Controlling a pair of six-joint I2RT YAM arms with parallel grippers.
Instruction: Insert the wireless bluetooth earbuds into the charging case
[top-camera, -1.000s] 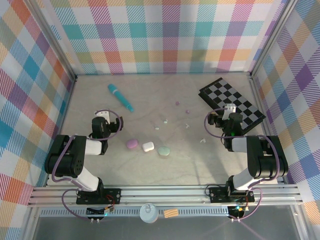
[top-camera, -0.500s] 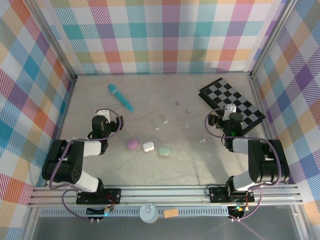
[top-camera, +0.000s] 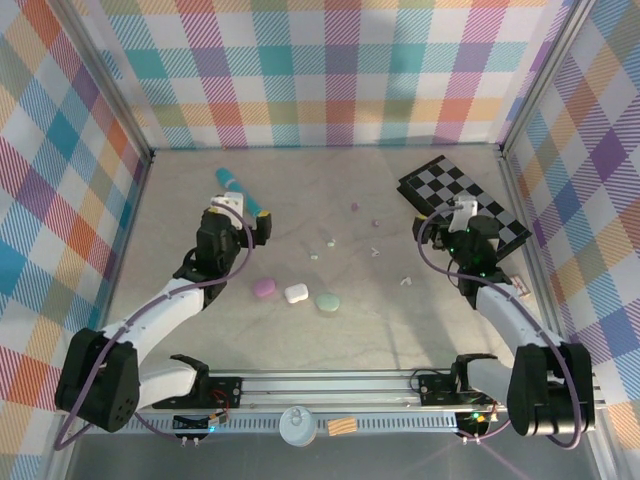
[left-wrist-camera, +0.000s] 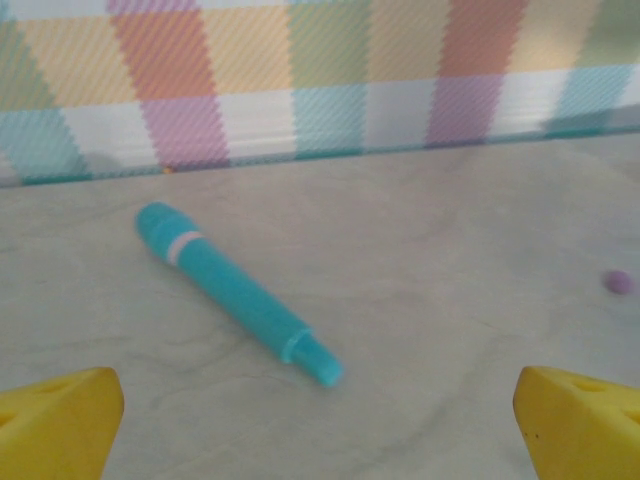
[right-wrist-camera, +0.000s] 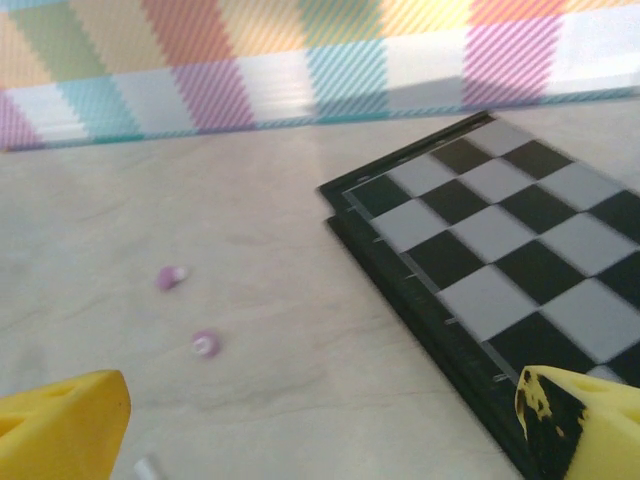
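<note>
Three pebble-shaped charging cases lie shut in a row mid-table: purple (top-camera: 264, 288), white (top-camera: 296, 293), pale green (top-camera: 327, 301). Tiny earbuds are scattered beyond them: two purple (top-camera: 354, 207) (top-camera: 377, 223), two pale green (top-camera: 329, 241) (top-camera: 313, 256), two white (top-camera: 375, 251) (top-camera: 406, 282). My left gripper (top-camera: 240, 215) (left-wrist-camera: 320, 430) hovers open and empty near the teal stick. My right gripper (top-camera: 462, 224) (right-wrist-camera: 320, 430) is open and empty by the chessboard's near edge. The right wrist view has both purple buds (right-wrist-camera: 171, 277) (right-wrist-camera: 206, 344) ahead to the left, a white one (right-wrist-camera: 147, 467) at the bottom.
A teal pen-like stick (left-wrist-camera: 235, 293) (top-camera: 228, 179) lies at the back left, partly under my left wrist. A black-and-grey chessboard (top-camera: 470, 195) (right-wrist-camera: 500, 250) sits at the back right. Checkered walls enclose the table on three sides.
Both arms unfolded from their tucked pose and reached forward: the left gripper up toward the teal stick, the right one up along the chessboard. Cases and earbuds stayed put.
</note>
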